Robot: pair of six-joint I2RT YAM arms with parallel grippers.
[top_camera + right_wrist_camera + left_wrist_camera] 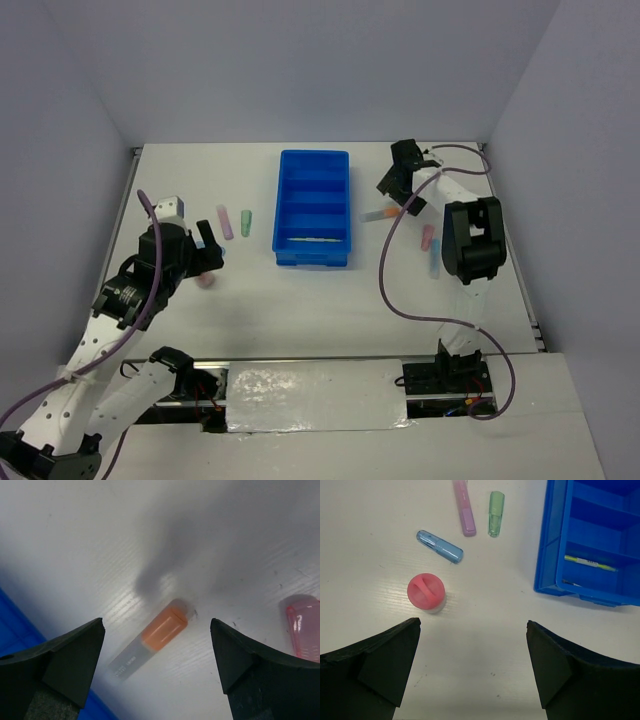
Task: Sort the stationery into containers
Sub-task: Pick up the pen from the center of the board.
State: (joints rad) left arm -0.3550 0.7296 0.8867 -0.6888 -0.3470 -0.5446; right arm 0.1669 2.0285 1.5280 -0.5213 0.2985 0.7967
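Observation:
The blue tray [283,205] stands mid-table, and a yellow pen [590,563] lies in its nearest compartment. Left of the tray [550,540] lie a pink marker [464,507], a green one [495,514] and a blue one [440,547], while a pink piece [426,592] stands on end. My left gripper [473,640] hovers open over bare table, just short of that pink piece. My right gripper [157,622] is open and straddles an orange-grey marker [150,645] lying flat to the right of the tray. A pink piece [304,627] lies further right.
A blue piece [435,262] lies below the pink one [427,237] by the right arm. The right arm's cable [385,270] loops over the table between the tray and that arm. White walls close in the table at the back and sides.

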